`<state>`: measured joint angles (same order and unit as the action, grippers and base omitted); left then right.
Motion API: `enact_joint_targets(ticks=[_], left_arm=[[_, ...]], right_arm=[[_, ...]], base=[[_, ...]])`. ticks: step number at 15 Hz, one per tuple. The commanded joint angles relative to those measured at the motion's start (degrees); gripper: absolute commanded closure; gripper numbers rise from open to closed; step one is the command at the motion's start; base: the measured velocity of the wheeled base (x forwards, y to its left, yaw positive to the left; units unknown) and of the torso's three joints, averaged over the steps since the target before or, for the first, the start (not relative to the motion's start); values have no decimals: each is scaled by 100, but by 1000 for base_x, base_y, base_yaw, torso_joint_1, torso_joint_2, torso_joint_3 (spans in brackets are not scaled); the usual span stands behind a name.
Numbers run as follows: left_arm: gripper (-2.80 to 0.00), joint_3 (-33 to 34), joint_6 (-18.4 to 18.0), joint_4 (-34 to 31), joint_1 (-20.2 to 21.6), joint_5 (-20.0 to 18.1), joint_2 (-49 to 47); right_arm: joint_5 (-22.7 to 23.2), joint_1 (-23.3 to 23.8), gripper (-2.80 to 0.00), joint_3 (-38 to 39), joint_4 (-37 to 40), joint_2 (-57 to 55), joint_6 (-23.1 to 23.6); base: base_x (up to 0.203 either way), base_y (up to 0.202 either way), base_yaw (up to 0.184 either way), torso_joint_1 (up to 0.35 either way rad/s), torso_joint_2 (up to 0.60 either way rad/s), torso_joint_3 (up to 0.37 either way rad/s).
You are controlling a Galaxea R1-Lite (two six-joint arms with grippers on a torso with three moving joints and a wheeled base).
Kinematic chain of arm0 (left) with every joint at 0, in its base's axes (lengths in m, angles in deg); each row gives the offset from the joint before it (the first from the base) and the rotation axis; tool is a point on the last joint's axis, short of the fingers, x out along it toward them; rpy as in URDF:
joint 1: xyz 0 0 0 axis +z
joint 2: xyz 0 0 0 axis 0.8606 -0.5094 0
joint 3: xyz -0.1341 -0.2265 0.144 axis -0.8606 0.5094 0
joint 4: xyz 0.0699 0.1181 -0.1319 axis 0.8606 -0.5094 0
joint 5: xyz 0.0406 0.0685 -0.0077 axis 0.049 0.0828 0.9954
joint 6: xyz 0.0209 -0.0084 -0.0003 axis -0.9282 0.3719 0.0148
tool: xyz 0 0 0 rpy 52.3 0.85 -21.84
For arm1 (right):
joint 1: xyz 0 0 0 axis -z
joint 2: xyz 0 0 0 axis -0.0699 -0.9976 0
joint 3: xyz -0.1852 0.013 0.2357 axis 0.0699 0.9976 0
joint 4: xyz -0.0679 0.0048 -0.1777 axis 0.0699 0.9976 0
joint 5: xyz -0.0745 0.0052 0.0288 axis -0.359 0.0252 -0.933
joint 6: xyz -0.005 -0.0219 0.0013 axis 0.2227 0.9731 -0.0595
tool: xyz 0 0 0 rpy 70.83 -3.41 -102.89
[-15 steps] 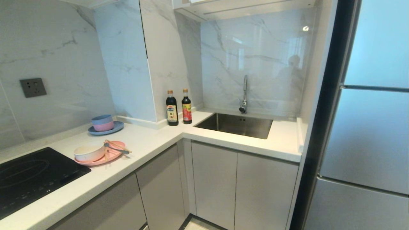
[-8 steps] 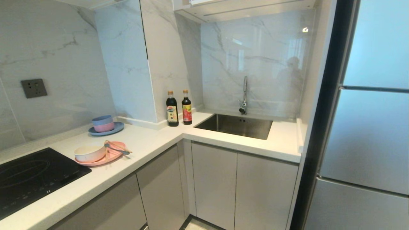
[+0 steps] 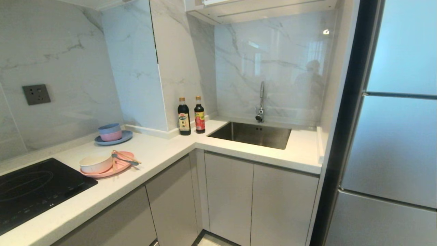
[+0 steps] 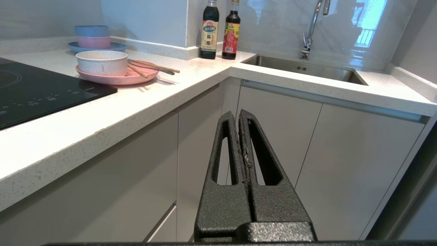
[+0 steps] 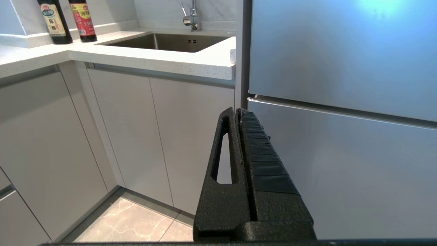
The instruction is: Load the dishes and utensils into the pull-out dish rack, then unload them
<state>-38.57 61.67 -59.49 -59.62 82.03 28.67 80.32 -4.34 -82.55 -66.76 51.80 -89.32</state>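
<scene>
A cream-white bowl point(image 3: 95, 164) sits on a pink plate point(image 3: 119, 168) on the white counter beside the cooktop. Light-wood chopsticks point(image 3: 127, 156) and a grey spoon point(image 3: 125, 160) lie across the plate. The left wrist view shows the same bowl point(image 4: 101, 63), plate point(image 4: 120, 79) and chopsticks point(image 4: 154, 67). The pull-out dish rack is hidden; all pale cabinet fronts point(image 3: 228, 198) are closed. My left gripper point(image 4: 238, 114) is shut and empty, low before the corner cabinets. My right gripper point(image 5: 236, 111) is shut and empty, near the fridge. Neither arm shows in the head view.
A blue plate with stacked blue and pink bowls point(image 3: 112, 134) stands by the wall. Two dark bottles point(image 3: 184, 116) stand at the counter's corner, left of the steel sink point(image 3: 252, 134) and tap point(image 3: 261, 102). A black cooktop point(image 3: 34, 188) lies at left, a fridge point(image 3: 396, 136) at right.
The whole head view shifted very slightly at first, so the camera moved a touch. No object or gripper has moved.
</scene>
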Motion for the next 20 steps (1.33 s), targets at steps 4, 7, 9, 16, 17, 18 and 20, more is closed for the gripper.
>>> enact_joint_targets(ticks=[4, 7, 9, 16, 17, 18, 20], left_arm=[[0, 105, 4, 5, -2, 3, -9], [0, 105, 4, 5, 0, 3, -9], [0, 105, 4, 5, 174, 3, -9], [0, 105, 4, 5, -2, 3, -9], [0, 105, 4, 5, 7, 3, -9], [0, 105, 4, 5, 2, 3, -9], [0, 105, 4, 5, 1, 3, -9]], right_arm=[[-1, -2, 0, 9, 0, -2, 1], [-1, -2, 0, 9, 0, -2, -7], [-1, -2, 0, 9, 0, -2, 1], [-1, -2, 0, 9, 0, -2, -17], [-1, -2, 0, 9, 0, -2, -14], [-1, -2, 0, 9, 0, -2, -8], [-1, -2, 0, 9, 0, -2, -8]], base=[[0, 0, 0, 0, 0, 0], [0, 0, 0, 0, 0, 0], [0, 0, 0, 0, 0, 0], [0, 0, 0, 0, 0, 0], [0, 0, 0, 0, 0, 0], [0, 0, 0, 0, 0, 0], [0, 0, 0, 0, 0, 0]])
